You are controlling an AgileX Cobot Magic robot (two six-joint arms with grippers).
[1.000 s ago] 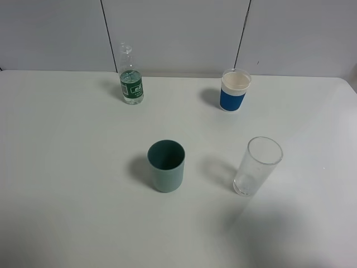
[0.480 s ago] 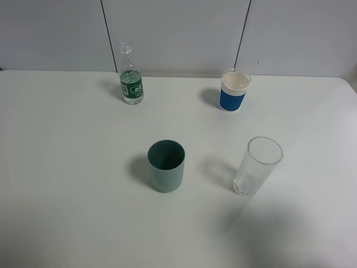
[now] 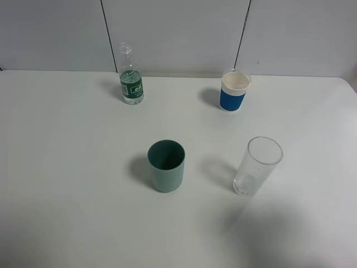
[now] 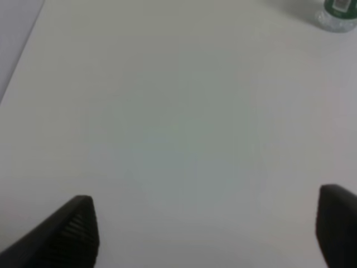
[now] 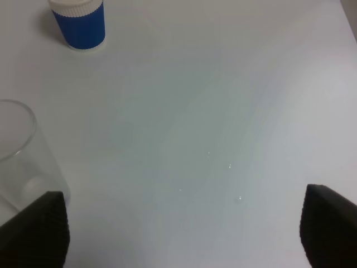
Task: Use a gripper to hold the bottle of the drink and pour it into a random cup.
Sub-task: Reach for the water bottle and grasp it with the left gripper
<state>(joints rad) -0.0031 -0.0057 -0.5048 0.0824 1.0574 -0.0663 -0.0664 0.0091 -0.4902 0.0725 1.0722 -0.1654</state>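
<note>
The bottle of the drink (image 3: 131, 75) stands upright at the back left of the table, clear with a green label; its base (image 4: 339, 14) shows at the edge of the left wrist view. The teal-green cup (image 3: 166, 166) stands upright near the table's middle. Neither gripper appears in the high view. My left gripper (image 4: 206, 229) is open over bare table, dark fingertips (image 4: 72, 234) wide apart, well short of the bottle. My right gripper (image 5: 181, 226) is open too, with nothing between its fingertips (image 5: 329, 223).
A white cup with a blue sleeve (image 3: 234, 90) stands at the back right, also seen from the right wrist (image 5: 78, 22). A tall clear glass (image 3: 256, 166) stands right of the teal cup, close to one right fingertip (image 5: 22, 156). A grey wall runs behind the table.
</note>
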